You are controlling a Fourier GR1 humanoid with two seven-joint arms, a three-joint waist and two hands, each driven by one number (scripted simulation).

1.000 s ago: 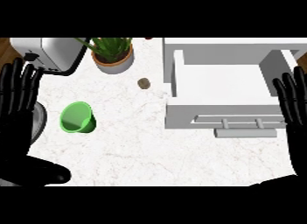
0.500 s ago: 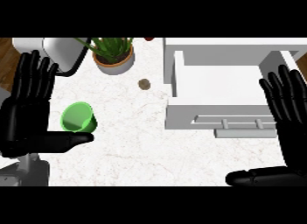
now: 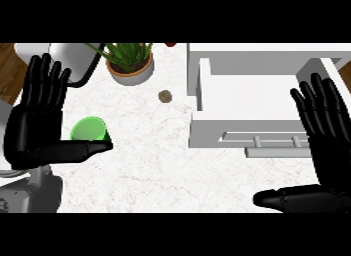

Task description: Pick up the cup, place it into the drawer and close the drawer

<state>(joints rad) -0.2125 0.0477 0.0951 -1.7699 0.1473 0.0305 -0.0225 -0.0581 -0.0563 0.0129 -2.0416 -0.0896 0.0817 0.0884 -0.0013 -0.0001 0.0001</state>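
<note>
Green plastic cup (image 3: 89,129) near the tabletop's left edge, ungrasped; left hand (image 3: 36,125) spread beside it; next, curl fingers round it.

White marbled table (image 3: 156,170) — it's got a green cup (image 3: 89,129), a potted plant (image 3: 129,62), a small brown lump (image 3: 165,95), and an open white drawer (image 3: 261,115) sitting on it.

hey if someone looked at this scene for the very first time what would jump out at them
Two big black robot hands, fingers spread: the left robot hand at the left, its thumb just in front of a small green cup, the right robot hand at the right over the front corner of a white drawer, which stands open. A potted plant sits at the back of the pale counter.
</note>
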